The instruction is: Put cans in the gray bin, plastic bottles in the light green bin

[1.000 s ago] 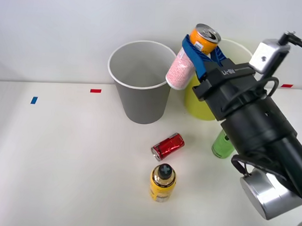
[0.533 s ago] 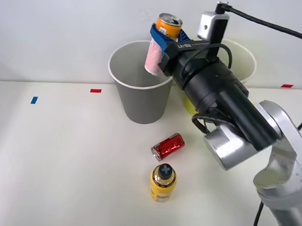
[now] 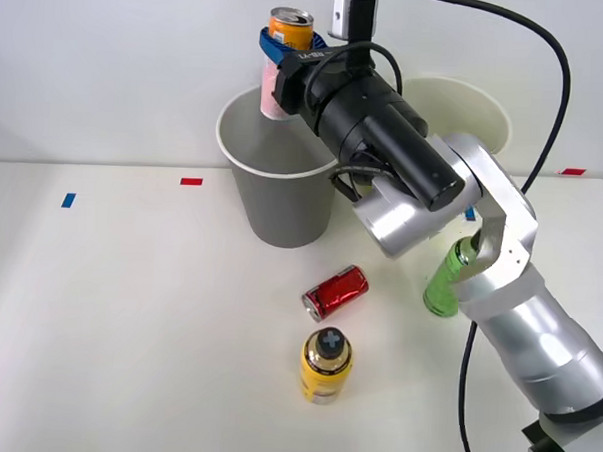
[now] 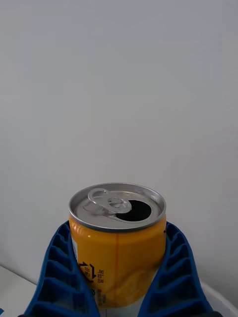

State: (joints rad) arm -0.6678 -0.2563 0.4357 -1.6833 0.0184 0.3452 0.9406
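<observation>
My right gripper [image 3: 279,60] is shut on the slim orange-and-pink can [image 3: 283,57], holding it upright above the far rim of the gray bin [image 3: 278,185]. The wrist view shows the can's silver opened top [image 4: 117,205] between my blue ribbed fingers [image 4: 59,277]. The red can [image 3: 336,292] lies on its side on the table in front of the gray bin. The yellow bottle [image 3: 325,365] lies nearer me, black cap up. The green bottle [image 3: 445,280] stands partly behind my arm. The light green bin [image 3: 466,118] is mostly hidden behind my arm, right of the gray bin.
White table with small red [image 3: 190,181] and blue [image 3: 67,200] tape marks. A plain white wall stands behind the bins. My arm [image 3: 432,212] stretches from the lower right across the light green bin.
My gripper has carried the orange-and-pink can leftward, from in front of the light green bin to above the gray bin, and turned it upright.
</observation>
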